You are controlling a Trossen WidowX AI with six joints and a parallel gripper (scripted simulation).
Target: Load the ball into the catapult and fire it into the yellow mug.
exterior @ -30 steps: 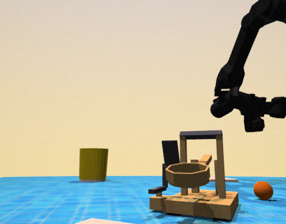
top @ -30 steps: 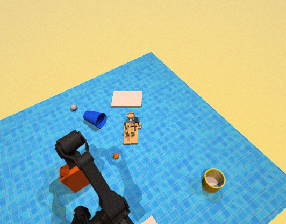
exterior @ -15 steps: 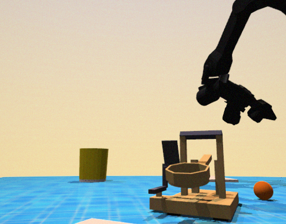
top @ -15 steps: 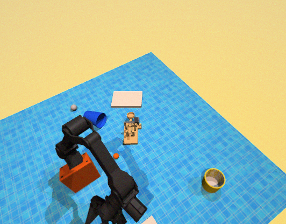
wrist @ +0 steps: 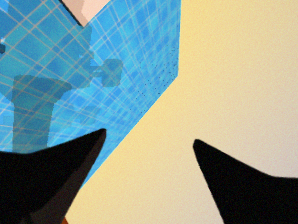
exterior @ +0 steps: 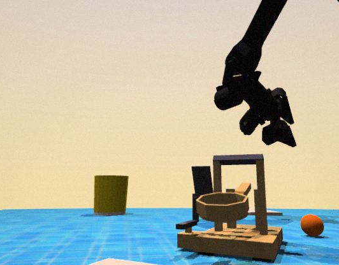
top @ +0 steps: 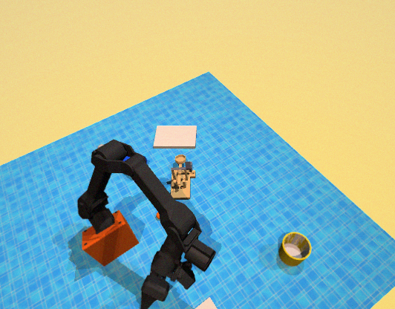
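The arm's gripper (exterior: pixel 281 127) hangs in the air with its fingers spread wide and nothing between them, above and slightly right of the wooden catapult (exterior: pixel 230 216) in the exterior view. The orange ball (exterior: pixel 311 225) lies on the blue checked mat (top: pixel 252 178) just right of the catapult, untouched; the catapult's cup (exterior: pixel 222 206) sits empty. The yellow mug (top: pixel 295 249) stands upright, well apart from the catapult toward the mat's near right. By these views no step looks complete: the ball is yet to be picked up and loaded, the catapult aimed and fired.
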